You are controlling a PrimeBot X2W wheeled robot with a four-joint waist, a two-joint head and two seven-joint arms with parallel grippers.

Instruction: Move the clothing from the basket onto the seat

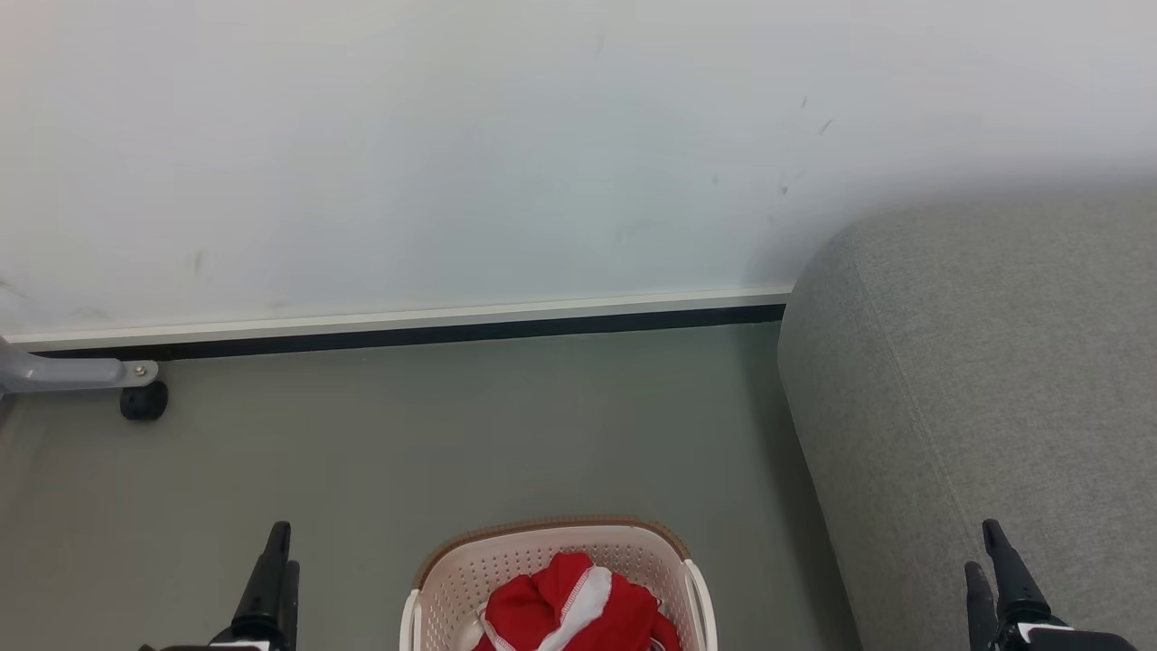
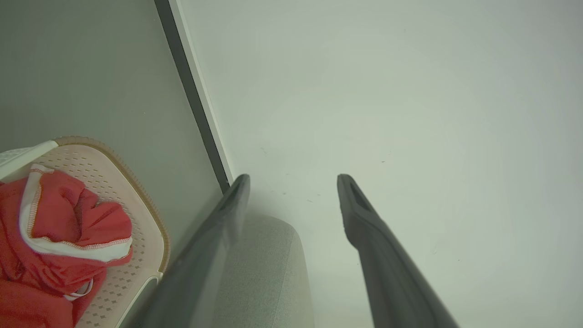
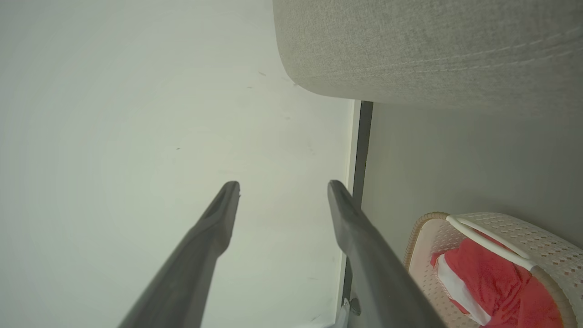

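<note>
The cream-white basket (image 1: 533, 556) with a brown rim stands on the floor at the bottom centre of the head view, holding the red clothing (image 1: 565, 610) with a white edge. The grey seat (image 1: 985, 380) fills the right side. My left gripper (image 1: 276, 561) hangs left of the basket and my right gripper (image 1: 992, 556) is in front of the seat; both are empty. In the left wrist view the left gripper (image 2: 294, 182) is open toward the wall, with the basket (image 2: 136, 228) and clothing (image 2: 59, 218) at lower left. The right gripper (image 3: 283, 189) is open too, the basket (image 3: 537, 246), clothing (image 3: 492, 278) and seat (image 3: 432, 45) beside it.
A white wall (image 1: 452, 136) with a white and black skirting strip (image 1: 407, 325) runs behind the grey floor (image 1: 452, 434). A grey metal leg with a black foot (image 1: 143, 398) stands at the far left by the wall.
</note>
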